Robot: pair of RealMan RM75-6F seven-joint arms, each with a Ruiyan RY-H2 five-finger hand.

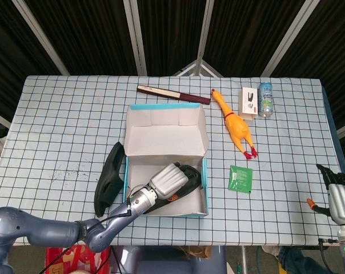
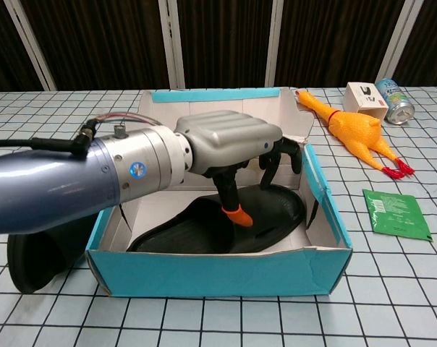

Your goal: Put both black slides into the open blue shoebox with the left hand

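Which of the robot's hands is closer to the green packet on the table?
Left. The left hand is down in the blue shoebox, to the left of the green packet. The right hand sits over the table's right edge, farther away.

No lettering can be read: print on the small white box (image 2: 366, 97), the can (image 2: 394, 101) and the green packet (image 2: 396, 214) is too small and blurred.

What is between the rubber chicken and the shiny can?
A small white box lies between the rubber chicken and the can. The head view shows it best, close beside the can; the chest view shows it too.
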